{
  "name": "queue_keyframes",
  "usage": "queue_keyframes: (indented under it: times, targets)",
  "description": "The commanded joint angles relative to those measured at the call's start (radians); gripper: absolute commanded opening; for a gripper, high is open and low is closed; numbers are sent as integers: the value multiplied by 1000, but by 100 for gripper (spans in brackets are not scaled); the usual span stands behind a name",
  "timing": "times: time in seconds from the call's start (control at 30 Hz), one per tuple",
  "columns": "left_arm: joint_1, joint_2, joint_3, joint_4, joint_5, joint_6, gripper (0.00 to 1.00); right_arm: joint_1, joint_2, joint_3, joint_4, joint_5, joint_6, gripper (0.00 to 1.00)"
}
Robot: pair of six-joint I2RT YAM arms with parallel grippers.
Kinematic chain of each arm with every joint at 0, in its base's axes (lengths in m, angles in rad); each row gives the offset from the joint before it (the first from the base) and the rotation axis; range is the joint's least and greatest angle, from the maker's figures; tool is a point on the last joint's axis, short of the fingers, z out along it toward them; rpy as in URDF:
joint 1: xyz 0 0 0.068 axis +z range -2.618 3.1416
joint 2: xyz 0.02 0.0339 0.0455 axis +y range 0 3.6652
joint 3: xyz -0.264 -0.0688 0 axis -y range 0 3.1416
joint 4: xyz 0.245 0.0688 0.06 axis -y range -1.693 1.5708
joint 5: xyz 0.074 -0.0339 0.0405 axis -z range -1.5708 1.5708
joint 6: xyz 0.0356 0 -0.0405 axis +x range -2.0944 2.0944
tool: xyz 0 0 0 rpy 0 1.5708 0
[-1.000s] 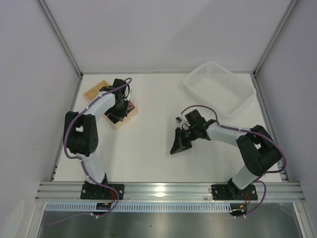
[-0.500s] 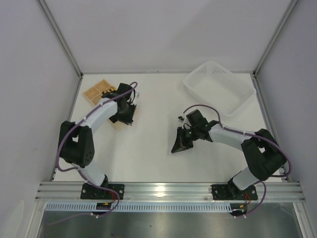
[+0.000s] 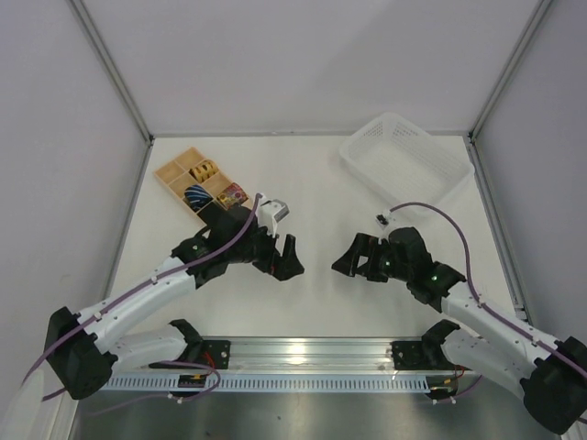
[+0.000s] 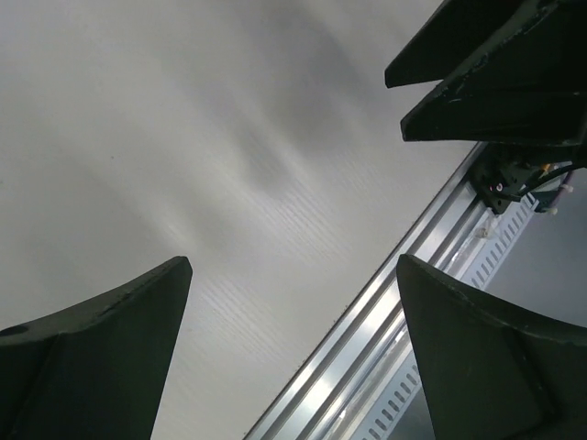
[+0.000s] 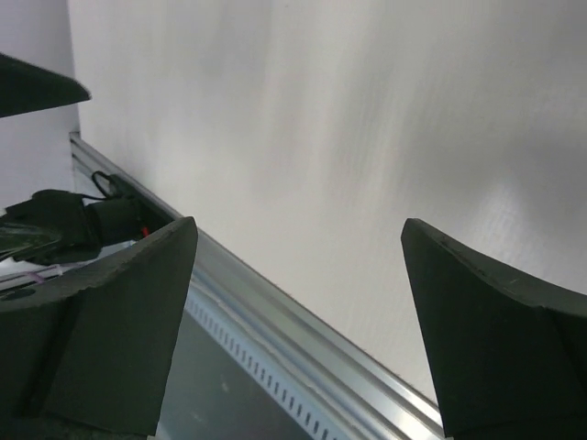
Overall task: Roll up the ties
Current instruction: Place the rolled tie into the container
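Observation:
Rolled ties sit in the wooden tray [image 3: 169,173] at the back left: a yellow coil [image 3: 205,169], a blue one [image 3: 196,193] and a reddish one [image 3: 232,194]. The tray's nearest corner is dark and partly behind my left arm, so I cannot tell what lies there. No loose black tie shows on the table. My left gripper [image 3: 286,261] [image 4: 292,266] hangs open and empty low over the front middle. Facing it, my right gripper [image 3: 347,263] [image 5: 298,225] is open and empty too. The right gripper's fingers [image 4: 486,64] show in the left wrist view.
A white plastic basket [image 3: 408,165] stands at the back right. The aluminium rail [image 3: 312,348] runs along the near table edge, close under both grippers. Both arms stretch low across the front of the table.
The left arm has swung away from the wooden tray to the front middle and uncovered it. The right gripper rose a little. Both grippers went from shut to open.

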Motion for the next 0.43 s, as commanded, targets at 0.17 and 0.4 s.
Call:
queue_keyframes:
  times: [0.17,0.4]
  targets:
    - [-40,-198,-193,200,52,-122,100,38,-256,-184,79,204,160,100]
    - [-42,-359,-310,298,-20,-195,100,82,-546,-293,90,327,186,100]
